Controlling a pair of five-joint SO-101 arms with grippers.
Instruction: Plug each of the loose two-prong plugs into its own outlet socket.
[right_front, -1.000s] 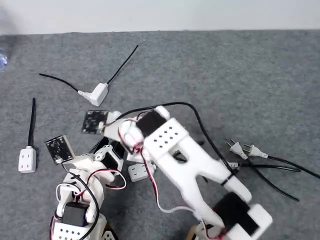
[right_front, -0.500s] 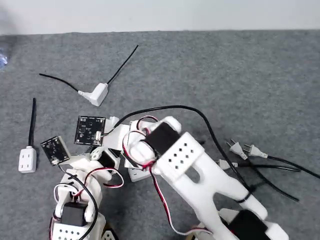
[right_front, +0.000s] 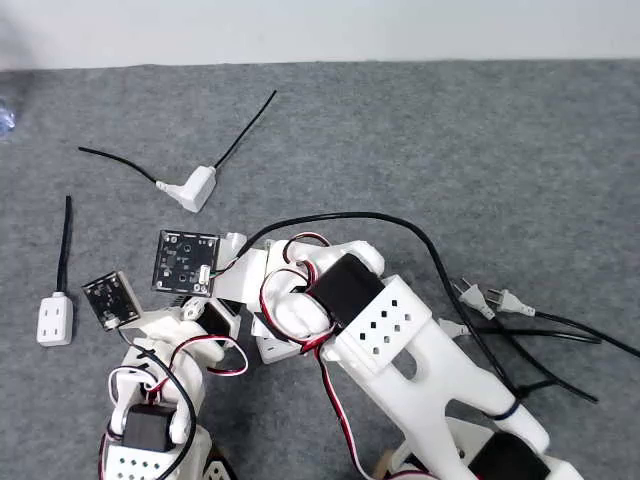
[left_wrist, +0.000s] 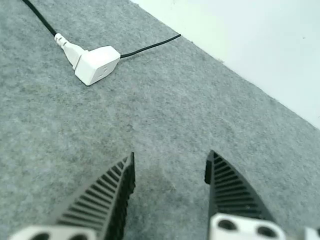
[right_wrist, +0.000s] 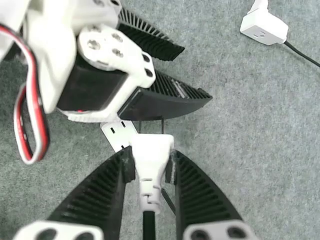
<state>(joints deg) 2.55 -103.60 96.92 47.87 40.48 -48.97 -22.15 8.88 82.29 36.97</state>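
Grey carpet (right_front: 420, 130) covers the table, and I judge the step in hand to be the insertion itself. My right gripper (right_wrist: 150, 159) is pinching a white plug (right_wrist: 151, 171) by its flat sides, one ribbed finger on each side. The plug hangs well above a small white socket (right_wrist: 119, 136) that lies on the carpet with its slots facing up.

The plug's long axis runs in line with the fingers. Its two thin prongs lead away from the wrist, towards the socket and the left arm beyond it, and its black cord (right_wrist: 149, 225) trails back between the fingers. From the right wrist view the prongs look offset to one side of the slots, not seated in them.

My left gripper (left_wrist: 171, 160) is partly open with nothing between its fingers. It hangs above the carpet, clear of the socket.

Next, I think, comes a small sideways shift to bring the prongs over the slots, then a straight push along the plug's axis. The socket is light and would likely slide unless the left gripper braces it.

Two loose plugs (right_front: 485, 297) wait close together on the right. A second socket (right_front: 195, 187) and a third socket (right_front: 53, 320) lie off to the left.
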